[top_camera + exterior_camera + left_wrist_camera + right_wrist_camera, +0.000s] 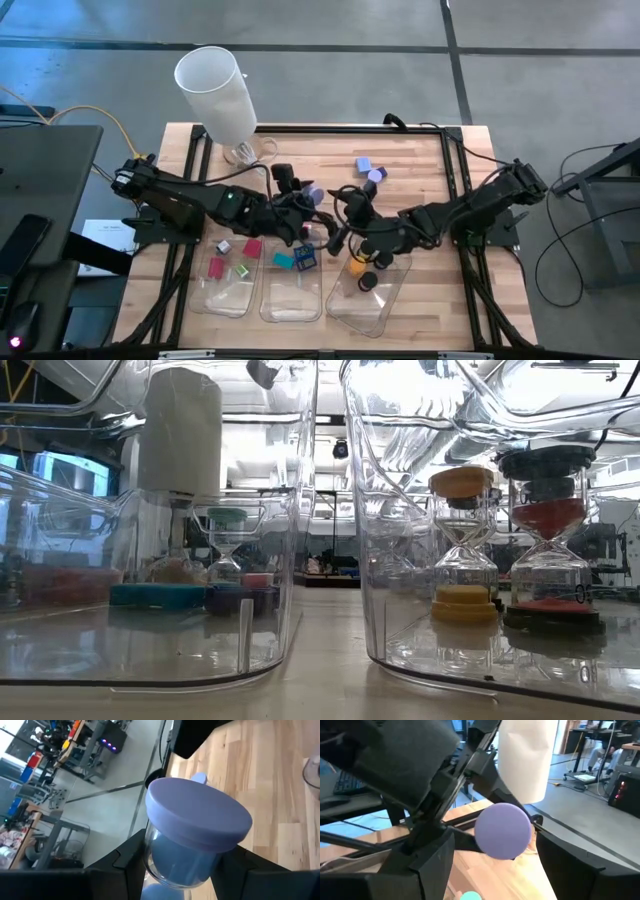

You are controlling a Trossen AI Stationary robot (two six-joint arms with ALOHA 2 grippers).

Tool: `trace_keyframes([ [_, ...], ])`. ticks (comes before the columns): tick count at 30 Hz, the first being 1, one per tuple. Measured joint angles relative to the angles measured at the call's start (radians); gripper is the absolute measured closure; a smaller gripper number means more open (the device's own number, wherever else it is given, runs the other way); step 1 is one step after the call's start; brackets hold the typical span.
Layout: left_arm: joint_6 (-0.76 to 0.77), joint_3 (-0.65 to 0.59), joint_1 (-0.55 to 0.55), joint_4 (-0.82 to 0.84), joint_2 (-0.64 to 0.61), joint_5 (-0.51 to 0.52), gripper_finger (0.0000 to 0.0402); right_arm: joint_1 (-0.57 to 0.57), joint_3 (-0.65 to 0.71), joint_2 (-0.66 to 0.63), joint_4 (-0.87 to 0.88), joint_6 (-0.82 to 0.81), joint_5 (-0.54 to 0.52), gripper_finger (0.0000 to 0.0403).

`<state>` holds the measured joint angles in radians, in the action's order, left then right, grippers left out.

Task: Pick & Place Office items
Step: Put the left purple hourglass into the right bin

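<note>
My left gripper (303,203) is shut on a small sand timer with lilac caps (200,815), above the table's middle. My right gripper (343,222) faces it from the right, open. The timer's round cap (502,830) shows end-on between my right fingers, and I see no touch. Two more lilac pieces (368,170) lie on the wood farther back. Pink and red pieces (252,247) sit in the left tray. Teal and blue blocks (295,259) sit in the middle tray. Orange (462,545) and black-capped (548,540) timers stand in the right one. My left gripper pinches the timer's glass bulb (160,860), just under the cap at one end, between its two fingers (127,857). The fingers lie across the timer's length, coming from the table's left. The timer is lifted clear of the wood and tilted, its free cap toward my right gripper.
Three clear plastic trays (290,305) stand side by side at the near edge. A tall white cylinder (215,90) rises at the far left corner. A black frame (440,127) borders the wooden top, and bare wood lies at the far right.
</note>
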<state>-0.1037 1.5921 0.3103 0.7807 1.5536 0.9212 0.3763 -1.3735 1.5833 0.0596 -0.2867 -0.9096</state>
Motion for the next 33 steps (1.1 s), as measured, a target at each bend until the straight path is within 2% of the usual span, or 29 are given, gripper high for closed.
trace_keyframes([
  [14,0.011,0.000,-0.014,-0.007,0.000,0.000,0.0234,-0.059,0.000,0.000,-0.035,0.003,0.047,0.0131],
  [33,-0.056,-0.001,-0.027,-0.028,0.000,-0.012,0.0234,-0.144,0.000,0.010,-0.056,-0.005,0.282,0.0141],
])
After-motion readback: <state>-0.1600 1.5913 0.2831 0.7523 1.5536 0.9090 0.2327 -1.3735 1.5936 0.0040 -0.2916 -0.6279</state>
